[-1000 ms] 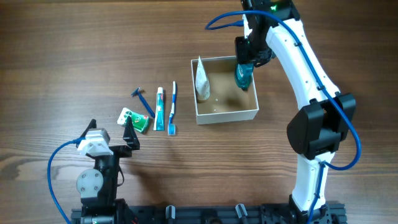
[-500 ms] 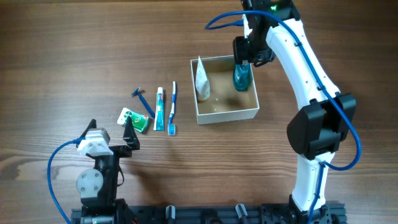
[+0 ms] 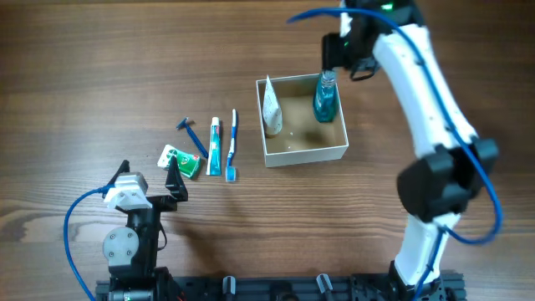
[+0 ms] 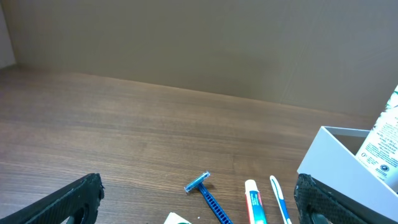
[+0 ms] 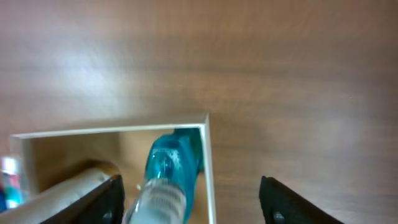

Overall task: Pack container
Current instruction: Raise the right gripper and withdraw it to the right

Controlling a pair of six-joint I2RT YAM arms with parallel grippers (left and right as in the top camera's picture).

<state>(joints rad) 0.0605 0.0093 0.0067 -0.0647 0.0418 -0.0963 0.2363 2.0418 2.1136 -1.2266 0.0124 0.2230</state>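
white-walled container (image 3: 305,155), tan inside; teal bottle (image 3: 325,100); blue razor (image 3: 191,132); brown wood-grain table (image 3: 125,67).

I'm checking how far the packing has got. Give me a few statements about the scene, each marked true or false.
1. The bottle stands inside the container. True.
2. The right claw grips the bottle. False: its jaws are open, clear of the bottle.
3. The toothbrush is in the container. False: it lies on the table beside the toothpaste.
4. The razor lies outside the container. True.
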